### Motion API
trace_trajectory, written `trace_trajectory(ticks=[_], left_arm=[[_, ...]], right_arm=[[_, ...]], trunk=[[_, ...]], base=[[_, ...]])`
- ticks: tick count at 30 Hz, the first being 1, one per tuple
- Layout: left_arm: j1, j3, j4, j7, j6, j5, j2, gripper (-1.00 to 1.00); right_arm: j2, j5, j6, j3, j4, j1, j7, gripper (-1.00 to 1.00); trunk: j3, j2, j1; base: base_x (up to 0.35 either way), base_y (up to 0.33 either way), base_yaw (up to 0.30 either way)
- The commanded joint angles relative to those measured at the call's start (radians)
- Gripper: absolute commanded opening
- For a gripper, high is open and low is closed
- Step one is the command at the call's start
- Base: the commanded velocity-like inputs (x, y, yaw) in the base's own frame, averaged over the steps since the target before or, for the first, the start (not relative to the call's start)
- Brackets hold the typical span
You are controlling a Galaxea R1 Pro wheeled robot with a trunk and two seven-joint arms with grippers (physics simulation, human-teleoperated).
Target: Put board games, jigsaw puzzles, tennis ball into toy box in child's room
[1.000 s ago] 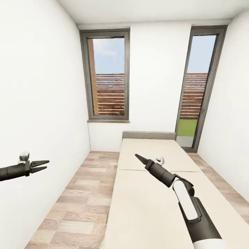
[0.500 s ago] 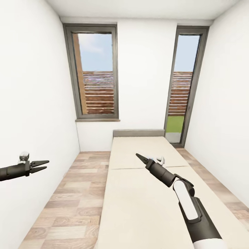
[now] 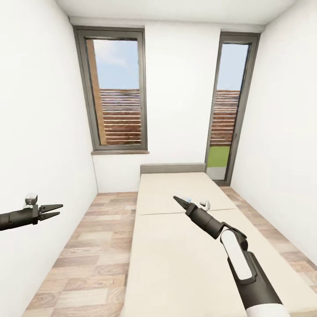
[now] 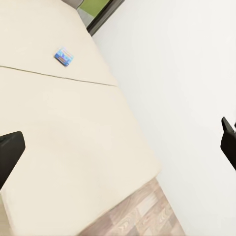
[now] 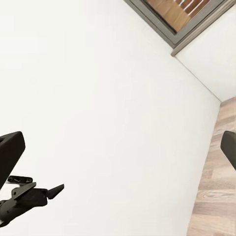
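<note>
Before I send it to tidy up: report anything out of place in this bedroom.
One small blue game box lies loose on the bare bed, near the mattress seam and tilted to it. Nothing looks spilled or damaged.

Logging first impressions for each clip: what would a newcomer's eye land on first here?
The long beige bed running down the middle of the narrow white room, toward two tall grey-framed windows on the far wall. Next, the two dark grippers held out in the air: the left gripper open near the left wall, the right gripper over the mattress. In the left wrist view, a small blue board game lies on the bed.
</note>
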State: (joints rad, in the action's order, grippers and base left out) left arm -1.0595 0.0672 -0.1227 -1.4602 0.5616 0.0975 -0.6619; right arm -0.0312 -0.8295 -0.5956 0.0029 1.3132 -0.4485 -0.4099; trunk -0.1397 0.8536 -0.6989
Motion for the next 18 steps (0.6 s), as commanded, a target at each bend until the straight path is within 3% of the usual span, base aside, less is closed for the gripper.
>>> trace_trajectory(ticks=[1, 10, 18], left_arm=[[-0.001, 0.006, 0.000, -0.003, 0.011, -0.005, 0.000, 1.00], [-0.001, 0.007, 0.000, -0.005, 0.011, -0.005, -0.002, 1.00], [-0.001, 0.007, 0.000, -0.005, 0.011, -0.004, 0.000, 1.00]], right_arm=[[0.000, -0.005, -0.006, -0.001, 0.000, -0.001, 0.000, 1.00], [-0.001, -0.005, -0.007, -0.024, -0.003, -0.001, 0.000, 1.00], [-0.001, -0.005, -0.005, -0.025, -0.003, -0.001, 0.000, 1.00]], trunk=[[-0.003, 0.001, 0.000], [-0.016, 0.001, 0.000], [-0.029, 0.001, 0.000]], base=[[0.000, 0.165, -0.004], [0.000, 0.069, -0.036], [0.104, 0.192, -0.085]])
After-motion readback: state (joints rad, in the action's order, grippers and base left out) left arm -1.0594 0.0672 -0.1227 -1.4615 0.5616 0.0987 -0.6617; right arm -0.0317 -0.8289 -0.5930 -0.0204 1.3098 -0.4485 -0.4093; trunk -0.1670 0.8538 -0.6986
